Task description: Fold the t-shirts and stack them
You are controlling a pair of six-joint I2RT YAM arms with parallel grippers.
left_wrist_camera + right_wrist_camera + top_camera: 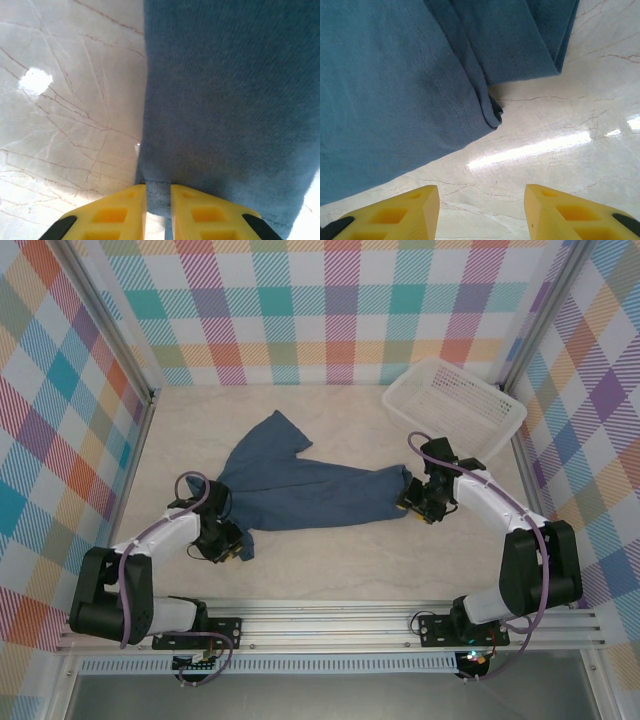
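Note:
One dark slate-blue t-shirt point(300, 490) lies crumpled and stretched sideways across the middle of the table. My left gripper point(232, 548) is at its near-left corner. In the left wrist view the yellow fingers point(125, 207) are closing on the t-shirt's point(225, 100) hem, with a strip of fabric between them, not yet pinched. My right gripper point(412, 502) sits at the shirt's right end. It stands open in the right wrist view point(479, 194), over bare table, with the folded edge of the t-shirt point(385, 90) a little ahead and to the left.
A white mesh basket point(455, 405) stands at the back right, just behind the right arm. The pale marble table point(340, 570) is walled by checked panels at the left, back and right. A metal rail runs along the near edge.

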